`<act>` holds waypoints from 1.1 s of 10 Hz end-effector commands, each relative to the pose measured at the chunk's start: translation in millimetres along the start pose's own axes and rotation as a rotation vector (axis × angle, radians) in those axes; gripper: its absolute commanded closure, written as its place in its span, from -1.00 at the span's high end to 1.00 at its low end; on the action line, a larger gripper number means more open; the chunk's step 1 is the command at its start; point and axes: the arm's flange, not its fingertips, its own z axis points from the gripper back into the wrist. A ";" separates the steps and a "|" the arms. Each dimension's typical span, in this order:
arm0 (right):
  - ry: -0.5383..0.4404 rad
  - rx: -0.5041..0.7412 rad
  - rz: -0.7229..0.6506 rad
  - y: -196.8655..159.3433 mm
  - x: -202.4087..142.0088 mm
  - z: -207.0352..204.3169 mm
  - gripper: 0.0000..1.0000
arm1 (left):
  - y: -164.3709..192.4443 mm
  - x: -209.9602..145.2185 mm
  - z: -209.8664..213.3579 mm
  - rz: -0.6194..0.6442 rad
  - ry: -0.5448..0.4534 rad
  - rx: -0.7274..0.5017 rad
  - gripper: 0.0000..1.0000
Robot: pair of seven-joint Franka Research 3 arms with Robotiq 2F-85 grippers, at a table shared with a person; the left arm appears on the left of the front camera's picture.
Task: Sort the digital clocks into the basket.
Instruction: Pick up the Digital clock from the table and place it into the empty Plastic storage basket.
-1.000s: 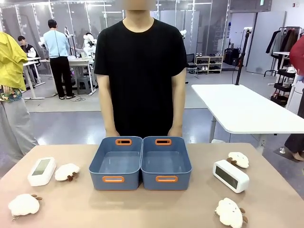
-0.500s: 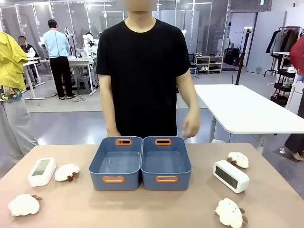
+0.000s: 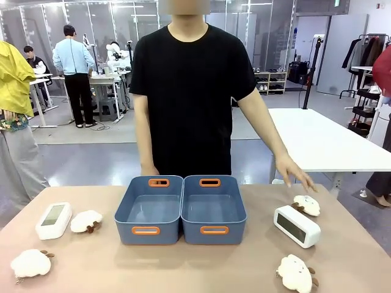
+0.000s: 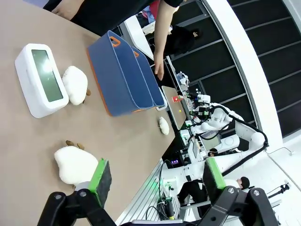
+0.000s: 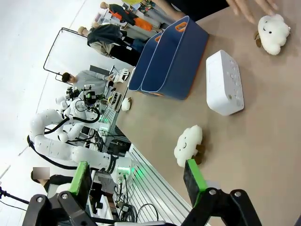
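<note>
Nothing is sorted yet: the left basket (image 3: 129, 235) and right basket (image 3: 235, 234) are seen empty at mid-bench. One digital clock (image 3: 53, 220) is laid at the left beside a sheep plush (image 3: 85, 221), the other digital clock (image 3: 297, 226) at the right, near the person's hand (image 3: 294, 173). The left tool (image 4: 156, 175) and right tool (image 5: 137, 177) are held wide open, with nothing gripped.

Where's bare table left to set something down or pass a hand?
Widest: the near strip in front of the left bin and right bin, between the near-left sheep and near-right sheep. Narrower lane between the right bin and right clock. Crowded: far right, where the person's hand hovers by the far sheep.
</note>
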 end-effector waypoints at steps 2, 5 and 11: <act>-0.004 0.009 0.003 -0.1 -0.7 -0.4 1.00 | -0.7 -0.2 -0.1 -0.008 -0.008 -0.017 1.00; -0.004 0.009 0.003 -0.1 -0.7 -0.4 1.00 | 0.0 0.1 -0.3 0.000 0.001 0.000 1.00; -0.004 0.009 0.003 -0.1 -0.7 -0.4 1.00 | -86.6 86.8 -106.2 -0.179 0.387 0.862 1.00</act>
